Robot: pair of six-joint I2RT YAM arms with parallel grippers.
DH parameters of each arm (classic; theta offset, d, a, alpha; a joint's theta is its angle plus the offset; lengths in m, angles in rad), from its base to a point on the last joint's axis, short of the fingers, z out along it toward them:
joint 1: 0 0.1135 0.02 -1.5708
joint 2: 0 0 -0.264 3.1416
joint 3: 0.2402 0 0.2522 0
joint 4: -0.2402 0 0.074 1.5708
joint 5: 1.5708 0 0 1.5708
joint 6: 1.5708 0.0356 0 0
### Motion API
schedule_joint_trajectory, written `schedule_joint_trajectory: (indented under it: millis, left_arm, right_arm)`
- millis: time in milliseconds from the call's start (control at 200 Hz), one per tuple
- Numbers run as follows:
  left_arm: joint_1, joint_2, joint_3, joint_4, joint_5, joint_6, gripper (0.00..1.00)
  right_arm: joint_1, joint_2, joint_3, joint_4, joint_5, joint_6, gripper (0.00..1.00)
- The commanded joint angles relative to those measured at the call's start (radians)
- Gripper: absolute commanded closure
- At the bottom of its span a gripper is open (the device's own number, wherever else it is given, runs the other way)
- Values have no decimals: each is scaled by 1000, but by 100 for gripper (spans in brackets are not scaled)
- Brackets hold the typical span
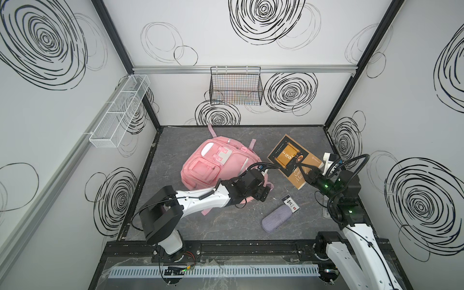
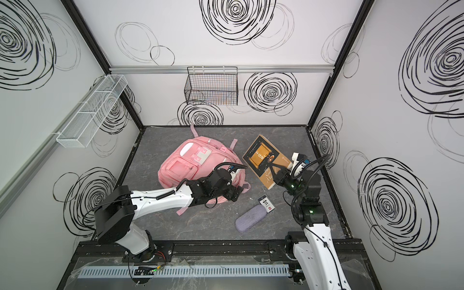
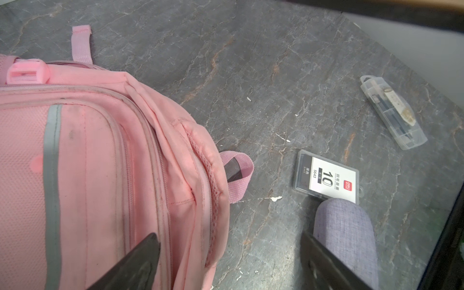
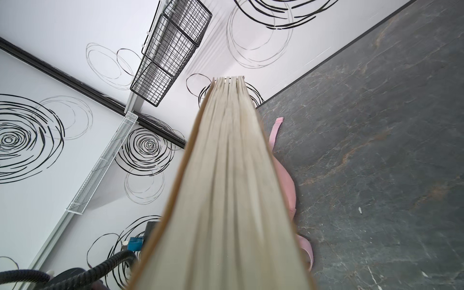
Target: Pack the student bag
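Barely begun, I judged; the right claw [image 1: 310,173] gripped the book [image 1: 291,158] aloft; the left claw [image 1: 262,194] gaped at the bag [image 1: 213,163], seemingly zipped; the pouch [image 1: 276,222] lay unpacked on the table [image 1: 221,226].

Arms, as we find them: the white-shelled, black-jointed left arm [image 1: 200,199] stretches low from its front-rail base toward centre, wrist tipped downward. Its black parallel left gripper [image 3: 226,266] has jaws spread wide with nothing between them. We see both dark fingers [image 3: 135,261] in the left wrist view. The matching right arm [image 1: 359,232] stands folded, forearm reaching inward. The right gripper [image 1: 311,175] is pinched on the middle of a short edge of a brown-and-black paperback book [image 1: 291,160], which it holds tilted.
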State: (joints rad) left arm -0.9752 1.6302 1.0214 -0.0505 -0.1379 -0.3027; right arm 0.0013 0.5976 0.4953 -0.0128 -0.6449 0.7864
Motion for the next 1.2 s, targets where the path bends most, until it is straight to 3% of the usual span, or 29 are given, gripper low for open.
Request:
schedule_joint_trajectory:
  millis: [0, 230, 485, 1046, 1196]
  left_arm:
    - [-3, 22, 15, -7, -27, 18, 10]
    - [34, 25, 8, 5, -124, 40, 17]
    - [91, 103, 64, -15, -14, 37, 30]
    - [60, 130, 107, -9, 21, 4, 27]
    - [61, 159, 125, -24, -33, 21, 28]
  right_arm:
    - [16, -13, -34, 131, -24, 21, 100]
    - [23, -10, -70, 150, -24, 41, 100]
    - [23, -4, -85, 164, -19, 45, 100]
    - [23, 5, -109, 197, -16, 58, 100]
    - [23, 15, -113, 212, -21, 66, 100]
